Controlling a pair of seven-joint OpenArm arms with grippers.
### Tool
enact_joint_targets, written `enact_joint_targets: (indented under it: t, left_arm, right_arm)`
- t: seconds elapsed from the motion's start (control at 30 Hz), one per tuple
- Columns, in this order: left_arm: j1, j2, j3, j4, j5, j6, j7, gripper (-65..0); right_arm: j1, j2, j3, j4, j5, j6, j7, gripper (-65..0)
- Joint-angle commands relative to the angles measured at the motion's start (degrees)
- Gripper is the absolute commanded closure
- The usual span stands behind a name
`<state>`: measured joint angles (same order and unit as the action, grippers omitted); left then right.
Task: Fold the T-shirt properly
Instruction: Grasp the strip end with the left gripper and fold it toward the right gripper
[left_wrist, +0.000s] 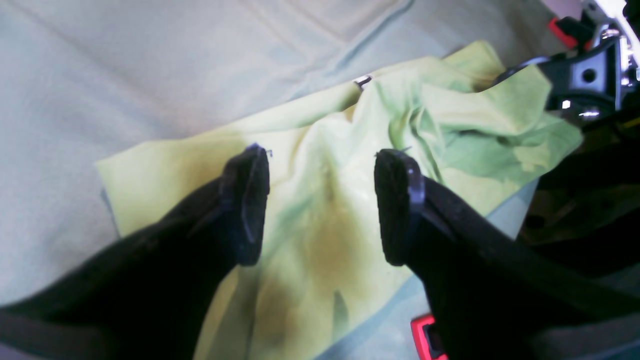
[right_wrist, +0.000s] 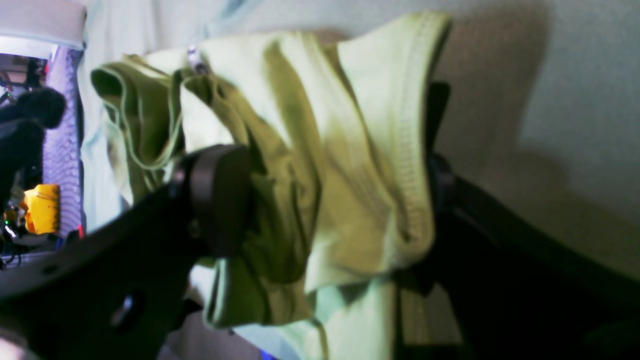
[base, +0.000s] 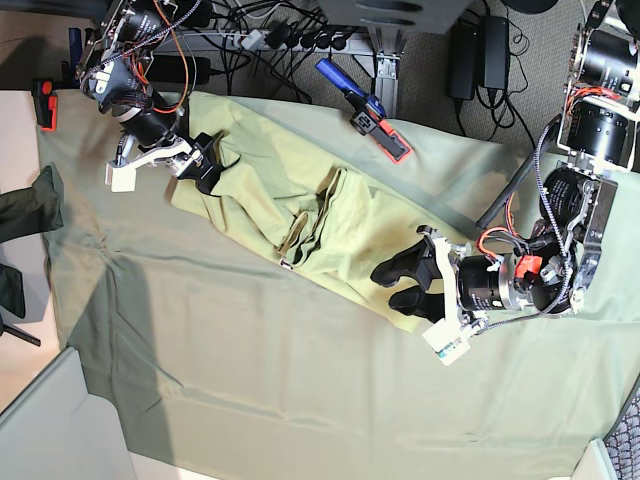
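Observation:
The pale yellow-green T-shirt (base: 300, 215) lies crumpled in a diagonal band on the table cloth. It also shows in the left wrist view (left_wrist: 320, 150), with its small white tag (left_wrist: 362, 81) at the collar. My left gripper (left_wrist: 322, 200) hovers open over the shirt's lower right end (base: 400, 285), with nothing between its pads. My right gripper (right_wrist: 330, 195) is at the shirt's upper left end (base: 205, 162). Its fingers (right_wrist: 220, 200) stand wide apart with bunched shirt fabric (right_wrist: 350, 150) and a stitched hem between them.
The grey-green table cloth (base: 250, 370) covers the table. A blue and red clamp (base: 365, 110) lies at the back edge, and a red clamp (base: 42, 100) at the far left. Dark cloth (base: 25, 205) hangs at the left. A grey bin (base: 50, 430) is at the bottom left.

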<state>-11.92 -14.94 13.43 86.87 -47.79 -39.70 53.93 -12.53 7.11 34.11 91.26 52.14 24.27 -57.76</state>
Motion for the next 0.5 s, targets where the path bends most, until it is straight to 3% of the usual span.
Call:
enact_joint_targets:
  t: [0.0, 0.07, 0.17, 0.3, 0.47]
  left_arm:
    - [-1.25, -0.15, -0.24, 0.92, -1.29, -0.3, -1.38, -36.5]
    - [-1.29, -0.15, -0.24, 0.92, -1.29, -0.3, -1.55, -36.5]
    - [-1.44, -0.15, -0.28, 0.92, -1.29, -0.3, -1.81, -36.5]
    - [-1.42, -0.35, -0.46, 0.92, -2.56, -0.3, -1.81, -36.5]
    - [-1.36, -0.5, -5.55, 0.92, -4.9, -0.3, -0.76, -36.5]
  right_arm:
    - [-0.07, 0.33, -0.07, 0.5, -1.2, 4.02, -1.38, -44.1]
    - [-0.04, 0.33, -0.07, 0.5, -1.18, 4.02, -0.74, -34.0]
    - [-0.04, 0.33, -0.07, 0.5, -1.18, 4.02, 1.53, -1.5]
    - [-0.04, 1.66, -0.04, 0.5, -5.99, 4.02, 3.85, 0.0]
    - [-0.02, 9.03, 1.68, 0.5, -10.62, 4.0, 8.2, 0.0]
